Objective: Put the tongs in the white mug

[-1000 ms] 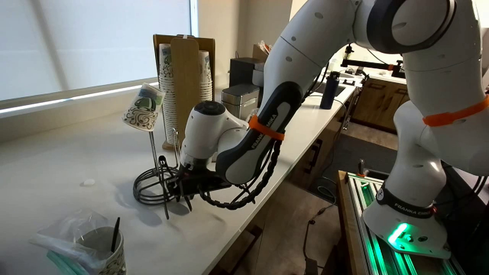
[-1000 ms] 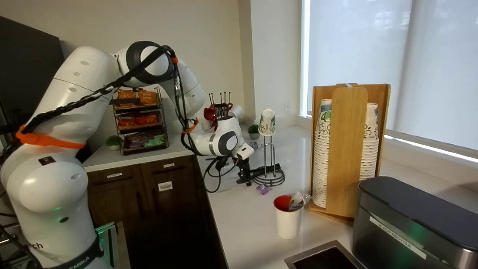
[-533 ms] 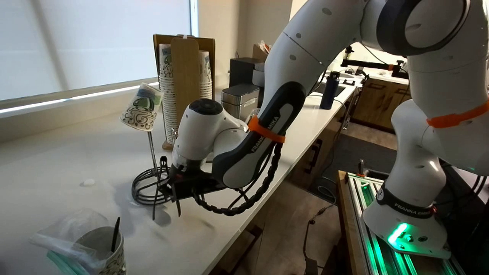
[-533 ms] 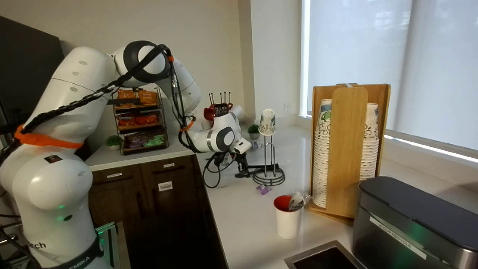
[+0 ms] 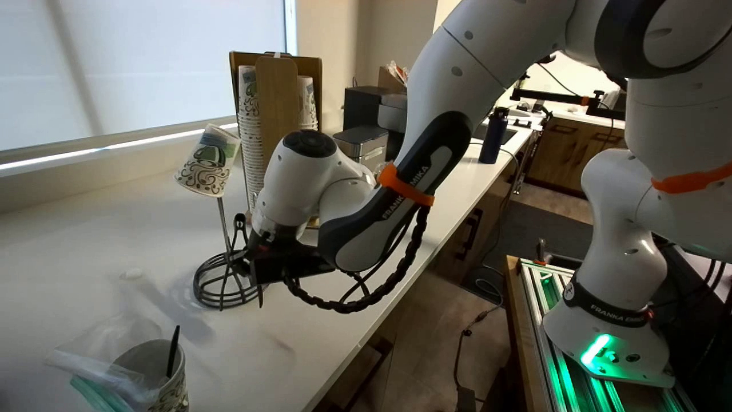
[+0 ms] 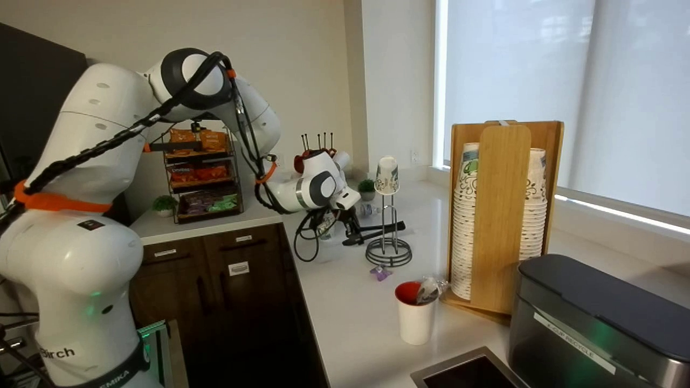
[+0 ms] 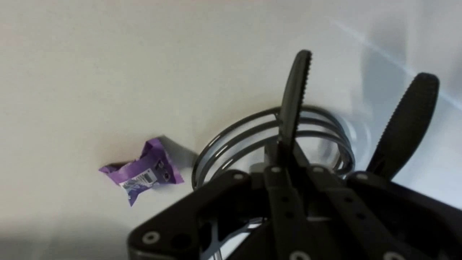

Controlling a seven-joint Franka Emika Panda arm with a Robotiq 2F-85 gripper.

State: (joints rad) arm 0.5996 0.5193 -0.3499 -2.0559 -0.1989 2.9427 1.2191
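My gripper [image 5: 243, 264] is shut on the slender black tongs [image 5: 239, 220] and holds them above the counter, right by the wire stand. In an exterior view the tongs [image 6: 399, 226] reach sideways from the gripper [image 6: 353, 238] across the stand's uprights. In the wrist view the two serrated arms of the tongs [image 7: 406, 122] are spread apart, one leading from between the fingertips [image 7: 285, 155]. The white mug [image 6: 415, 323], with a red inside and a clear packet at its rim, stands upright nearer that camera; its handle does not show. It is hidden in the opposite exterior view.
The wire stand [image 6: 388, 258] with a coiled base carries an upturned paper cup [image 6: 386, 177]. A purple wrapper [image 7: 148, 173] lies beside it. A wooden cup dispenser [image 6: 498, 215] and a K-cup recycle bin [image 6: 593, 318] stand farther along. A greyish cup [image 5: 171, 395] holds a black stick.
My gripper has risen with the tongs and moved left in one exterior view. The tongs' lower ends are higher off the counter. The wire stand has shifted slightly.
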